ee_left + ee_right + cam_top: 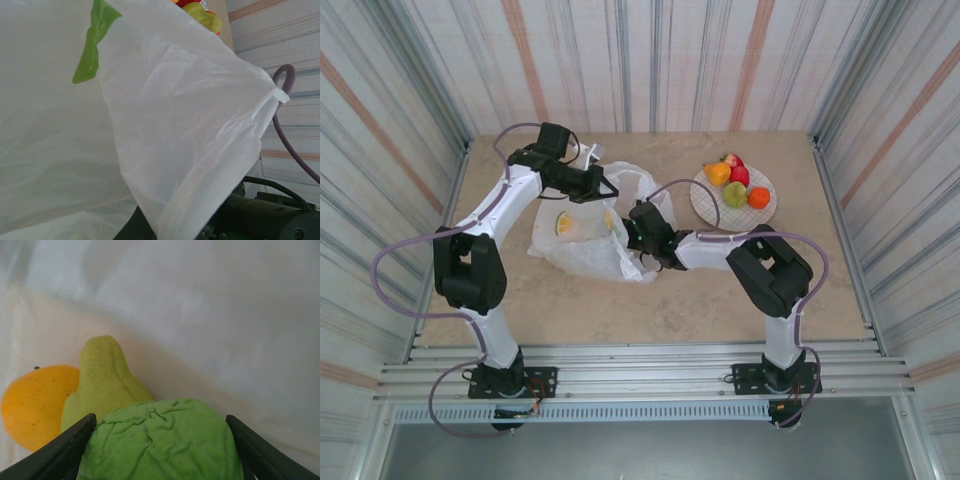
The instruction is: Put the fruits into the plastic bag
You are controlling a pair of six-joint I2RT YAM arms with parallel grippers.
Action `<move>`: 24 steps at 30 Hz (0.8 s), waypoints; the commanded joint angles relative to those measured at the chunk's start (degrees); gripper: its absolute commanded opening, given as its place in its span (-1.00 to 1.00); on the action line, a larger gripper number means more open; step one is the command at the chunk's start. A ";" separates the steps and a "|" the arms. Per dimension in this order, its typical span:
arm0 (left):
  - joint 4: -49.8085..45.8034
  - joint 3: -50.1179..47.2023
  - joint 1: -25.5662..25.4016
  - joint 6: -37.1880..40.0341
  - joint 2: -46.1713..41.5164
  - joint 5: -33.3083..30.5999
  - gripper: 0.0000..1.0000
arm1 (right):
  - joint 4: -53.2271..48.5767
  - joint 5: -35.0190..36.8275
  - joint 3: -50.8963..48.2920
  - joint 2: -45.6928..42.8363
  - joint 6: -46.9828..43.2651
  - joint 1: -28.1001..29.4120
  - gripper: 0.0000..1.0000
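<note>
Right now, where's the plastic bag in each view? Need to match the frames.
Top external: plastic bag centre-left.
Left wrist: its white film across most of the picture.
Right wrist: its inside, the film behind the green fruit.
Landmark: plate fruits, right of it from above, peeking over its top edge in left wrist.

Pear [102,385] & orange [35,405] crowd bag [200,305] interior left; right side free.
</note>
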 commanded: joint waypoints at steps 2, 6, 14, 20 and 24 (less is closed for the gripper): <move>-0.59 -0.42 -0.26 -0.13 -2.64 0.80 -1.00 | 1.78 -5.43 3.47 1.81 5.71 -0.10 0.39; -0.60 -0.45 -0.23 -0.20 -2.65 0.80 -1.00 | 3.77 -8.02 3.76 1.59 6.48 -0.24 0.51; -0.56 -0.53 -0.29 -0.18 -2.72 0.80 -1.00 | 7.12 -12.58 1.64 -0.51 5.89 -1.66 0.63; -0.60 -0.42 -0.24 -0.11 -2.73 0.62 -1.00 | 6.39 -12.96 -0.97 -3.21 3.40 -2.18 0.60; -0.60 -0.46 -0.29 -0.10 -2.75 0.55 -1.00 | 3.70 -12.14 -3.05 -5.80 0.53 -2.62 0.55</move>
